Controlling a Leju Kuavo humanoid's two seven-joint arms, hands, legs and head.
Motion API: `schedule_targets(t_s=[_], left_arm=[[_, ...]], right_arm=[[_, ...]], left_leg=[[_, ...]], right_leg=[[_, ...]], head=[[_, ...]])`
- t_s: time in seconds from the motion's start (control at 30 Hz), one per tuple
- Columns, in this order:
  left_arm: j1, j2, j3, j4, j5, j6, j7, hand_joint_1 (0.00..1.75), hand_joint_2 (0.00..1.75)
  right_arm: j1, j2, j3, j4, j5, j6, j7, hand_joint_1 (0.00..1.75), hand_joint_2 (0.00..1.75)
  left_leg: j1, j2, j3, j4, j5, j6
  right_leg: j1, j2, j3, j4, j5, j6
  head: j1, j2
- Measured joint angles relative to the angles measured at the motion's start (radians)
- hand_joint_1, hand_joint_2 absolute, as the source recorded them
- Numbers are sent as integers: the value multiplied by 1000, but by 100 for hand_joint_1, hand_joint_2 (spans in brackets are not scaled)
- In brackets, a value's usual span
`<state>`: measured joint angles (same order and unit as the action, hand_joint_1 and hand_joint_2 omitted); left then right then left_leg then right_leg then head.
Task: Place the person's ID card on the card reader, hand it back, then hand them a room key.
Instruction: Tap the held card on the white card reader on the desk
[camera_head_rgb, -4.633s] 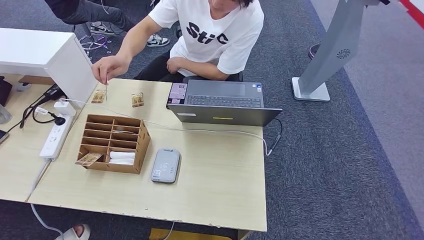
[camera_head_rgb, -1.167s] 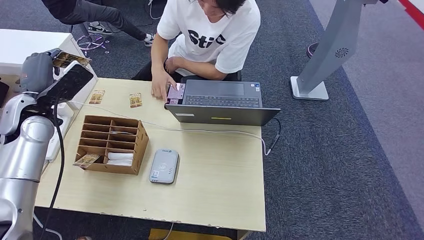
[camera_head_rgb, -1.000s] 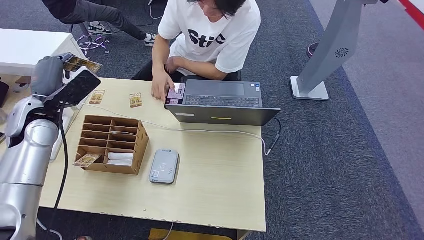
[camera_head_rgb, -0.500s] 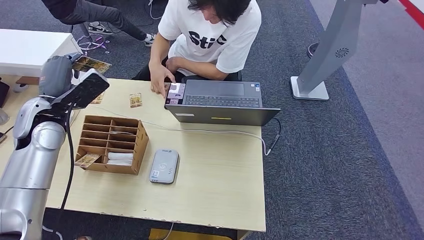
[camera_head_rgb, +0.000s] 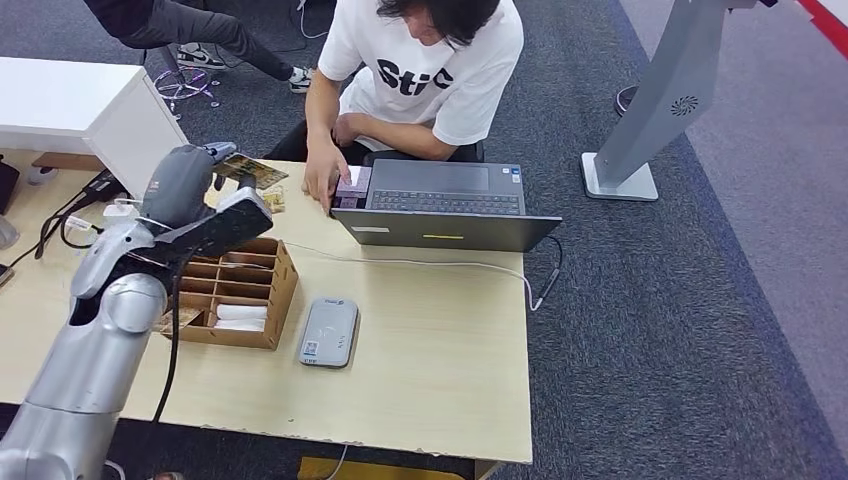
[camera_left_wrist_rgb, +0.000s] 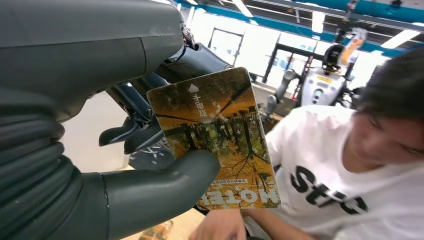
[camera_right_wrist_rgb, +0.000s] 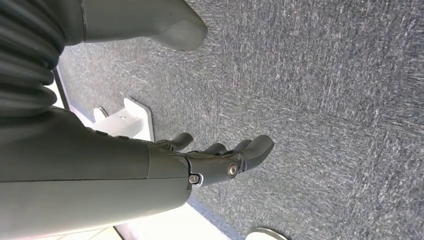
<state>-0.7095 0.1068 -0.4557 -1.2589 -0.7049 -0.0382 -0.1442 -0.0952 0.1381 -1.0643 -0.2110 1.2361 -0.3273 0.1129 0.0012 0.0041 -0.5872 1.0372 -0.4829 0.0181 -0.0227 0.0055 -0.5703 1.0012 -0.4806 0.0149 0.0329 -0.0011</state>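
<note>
One card with an autumn-tree print, the yellow-brown room key card (camera_head_rgb: 250, 172), is seen in the head view pinched in the grey left hand (camera_head_rgb: 190, 185) above the far left part of the pale wooden worktop (camera_head_rgb: 430, 340). Part of the brown cardboard slotted organiser (camera_head_rgb: 245, 290) is hidden by the silver arm, and the small card lying behind the hand is mostly covered. A flat grey card reader (camera_head_rgb: 330, 331) lies just beside the organiser; its markings are too small to be read. A person in a white T-shirt (camera_head_rgb: 425, 70) printed "Stic" is seated behind an open grey laptop (camera_head_rgb: 445, 205), the head cut off at the picture's edge.

In the left wrist view the card (camera_left_wrist_rgb: 220, 135) is gripped between the thick grey thumb (camera_left_wrist_rgb: 165, 175) and the darker fingers (camera_left_wrist_rgb: 130, 135); "HOTEL" is read along one edge, and an arrow with small characters is printed near the opposite edge.

In the right wrist view the right hand (camera_right_wrist_rgb: 220, 160) is held over grey carpet (camera_right_wrist_rgb: 325, 100), fingers apart and nothing in it.
</note>
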Motion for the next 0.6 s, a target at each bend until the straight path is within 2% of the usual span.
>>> schedule_targets(t_s=[0.37,0.6], left_arm=[[42,22,-106,-74,35,-55,-3,175,175],[76,85,-215,-135,94,-108,-11,175,175]], right_arm=[[2,0,-2,0,-4,0,-5,0,175],[2,0,-8,0,-5,-1,-8,0,175]], left_leg=[[0,0,0,0,0,0],[0,0,0,0,0,0]], right_leg=[[1,0,0,0,0,0],[0,0,0,0,0,0]], head=[[0,0],[0,0]])
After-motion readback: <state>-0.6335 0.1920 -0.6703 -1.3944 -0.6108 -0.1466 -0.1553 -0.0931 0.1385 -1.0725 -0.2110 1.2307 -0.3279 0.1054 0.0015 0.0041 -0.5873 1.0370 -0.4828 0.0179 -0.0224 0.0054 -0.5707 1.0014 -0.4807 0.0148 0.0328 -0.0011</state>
